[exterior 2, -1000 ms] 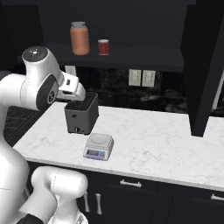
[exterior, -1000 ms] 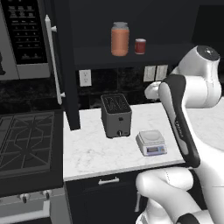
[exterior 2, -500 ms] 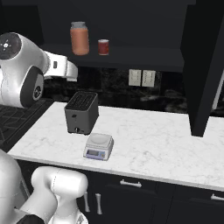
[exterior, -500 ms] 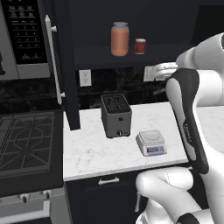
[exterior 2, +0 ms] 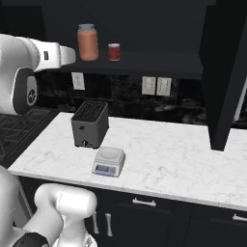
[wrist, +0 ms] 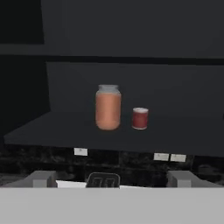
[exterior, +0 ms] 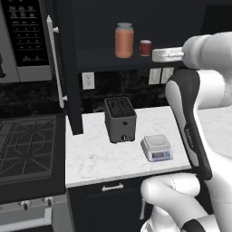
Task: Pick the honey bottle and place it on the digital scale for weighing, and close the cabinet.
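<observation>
Orange-brown and upright, the honey bottle point(exterior: 124, 40) stands on the cabinet point(exterior: 68, 68) shelf, upper middle of the left base view, with a small red can point(exterior: 145, 47) just beside it, apart from it. Both cabinet doors hang open. Down on the white marble counter point(exterior 2: 169, 154), the digital scale point(exterior 2: 109, 161) sits bare beside the dark toaster point(exterior 2: 89, 123). The gripper point(wrist: 111, 179) hangs well short of the shelf, fingers point(wrist: 41, 178) spread wide, nothing between them, bottle centred ahead in the hand view.

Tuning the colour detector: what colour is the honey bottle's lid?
Grey, on the orange-brown honey bottle; the hand view shows it best.
</observation>
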